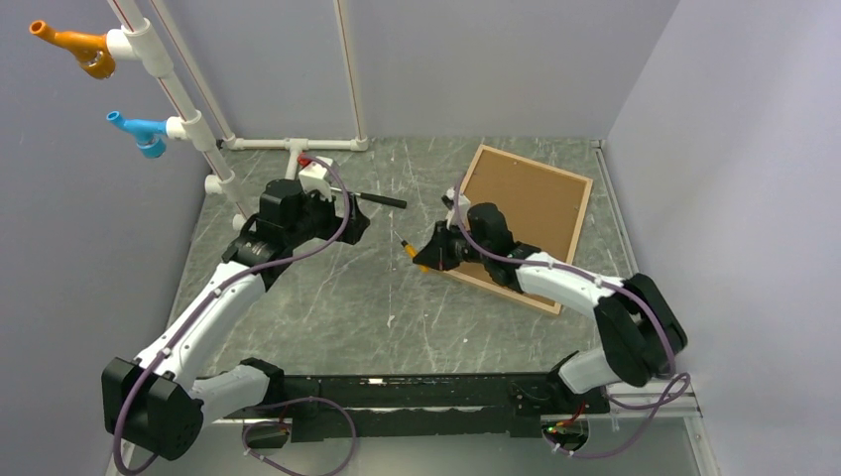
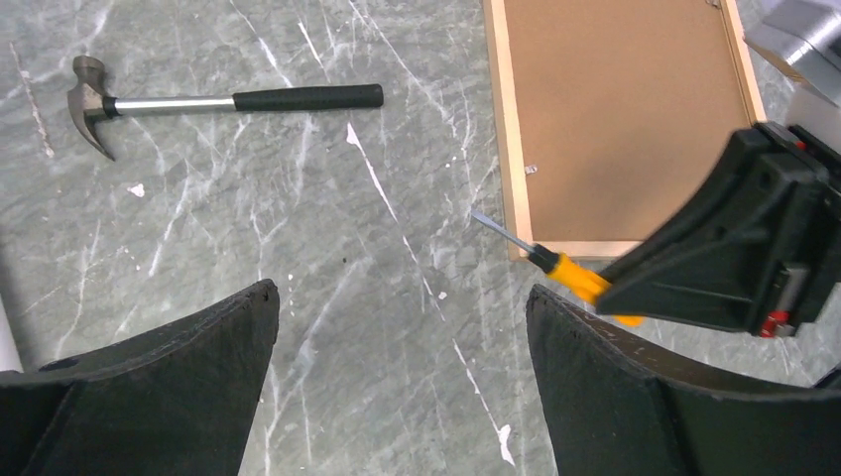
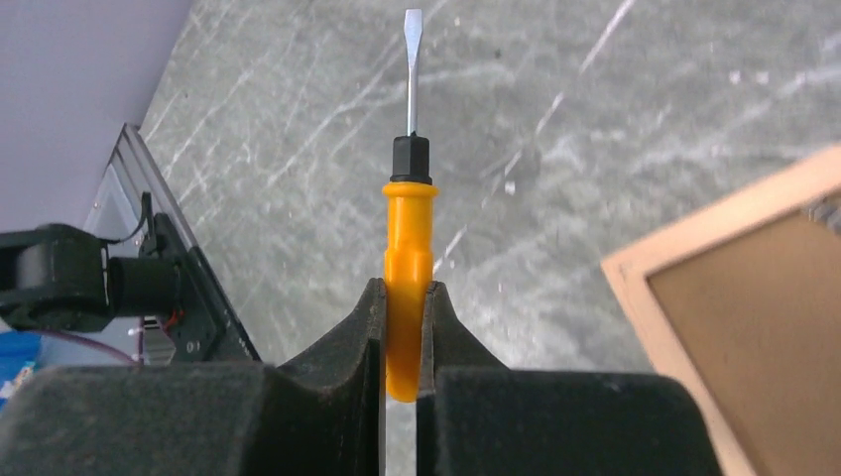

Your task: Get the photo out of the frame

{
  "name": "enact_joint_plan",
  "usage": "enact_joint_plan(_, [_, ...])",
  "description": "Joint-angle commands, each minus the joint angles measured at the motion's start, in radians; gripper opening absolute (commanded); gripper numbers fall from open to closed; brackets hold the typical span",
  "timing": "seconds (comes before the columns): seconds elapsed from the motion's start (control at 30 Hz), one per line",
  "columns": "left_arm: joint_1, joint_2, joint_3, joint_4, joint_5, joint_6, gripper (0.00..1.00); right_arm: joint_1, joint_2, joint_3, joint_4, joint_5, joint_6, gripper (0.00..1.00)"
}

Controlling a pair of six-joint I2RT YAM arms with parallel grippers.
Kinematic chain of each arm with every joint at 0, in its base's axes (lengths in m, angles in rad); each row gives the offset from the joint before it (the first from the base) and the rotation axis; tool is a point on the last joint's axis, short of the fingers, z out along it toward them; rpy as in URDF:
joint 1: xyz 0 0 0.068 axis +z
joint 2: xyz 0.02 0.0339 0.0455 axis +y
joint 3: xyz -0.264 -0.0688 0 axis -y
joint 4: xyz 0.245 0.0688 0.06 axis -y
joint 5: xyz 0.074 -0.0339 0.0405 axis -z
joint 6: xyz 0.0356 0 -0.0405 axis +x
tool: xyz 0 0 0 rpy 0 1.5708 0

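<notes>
Your frame [image 1: 539,164] lies flat on the bench [image 1: 347,297], face down, its light wood rails turned slightly askew to the bench edges. The photo [image 1: 536,203] sits inside it, with only its brown back showing. In the left wrist view a small shiny tab [image 2: 531,169] rests on that back, right against the frame's left rail; what kind of fastener it is you cannot tell. Your right hand [image 3: 402,297] hangs over the frame's near-left corner, its fingers [image 3: 347,337] pinching the yellow handle of a flat-blade screwdriver [image 3: 407,248]. The handle stands out between the pads and the steel blade points away from the frame, out over bare bench just beside that corner. The blade tip is held in the air above the bench. Your left hand [image 2: 402,293] is spread wide and holds nothing; it hovers above the bench to the left of the frame, well apart from it, with its camera looking down at the frame's near-left corner and the screwdriver. A hammer [image 2: 238,99] with a black grip and a bright steel shaft lies flat on the bench farther left of the frame, its claw head pointing away from the frame. Beyond the hammer, still farther left of the frame, a white pipe structure [image 1: 188,124] rises from the bench, carrying an orange fitting [image 1: 74,48] and a blue one [image 1: 139,131].
</notes>
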Motion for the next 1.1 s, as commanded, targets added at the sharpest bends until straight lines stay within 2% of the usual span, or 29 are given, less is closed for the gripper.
enact_joint_plan(0.0, [0.01,-0.01,0.046,0.022,0.021,0.064,0.96,-0.002,-0.112,-0.076,-0.046,0.021,0.013,0.0])
enact_joint_plan(0.13, [0.007,-0.005,0.041,0.013,0.016,0.03,0.97,-0.002,-0.133,-0.089,-0.074,0.032,0.007,0.0])
enact_joint_plan(0.23, [-0.054,0.049,0.095,-0.037,-0.023,-0.015,0.96,-0.002,-0.141,-0.065,-0.106,0.012,-0.015,0.0])
enact_joint_plan(0.3, [-0.091,0.109,0.201,-0.213,-0.105,-0.041,0.96,-0.002,-0.148,-0.054,-0.107,0.001,-0.022,0.0])
enact_joint_plan(0.37, [-0.093,0.144,0.274,-0.304,-0.121,-0.047,0.95,0.0,-0.13,-0.014,-0.154,-0.019,-0.042,0.0])
enact_joint_plan(0.5, [-0.094,0.055,0.179,-0.229,-0.083,-0.017,0.97,0.003,-0.119,-0.027,-0.123,-0.025,-0.03,0.0])
enact_joint_plan(0.7, [-0.082,0.038,0.09,-0.247,-0.049,-0.125,0.97,0.024,-0.169,-0.114,-0.09,-0.001,-0.006,0.0])
enact_joint_plan(0.77, [-0.083,0.029,0.023,-0.19,-0.026,-0.224,0.98,0.029,-0.211,-0.133,-0.119,0.02,-0.023,0.0])
enact_joint_plan(0.87, [-0.083,0.026,-0.087,-0.003,0.04,-0.364,0.99,0.029,-0.272,-0.165,-0.151,0.042,-0.048,0.0])
enact_joint_plan(1.07, [-0.1,0.139,-0.141,0.25,0.172,-0.602,0.97,0.03,-0.38,-0.212,-0.192,0.04,-0.065,0.0])
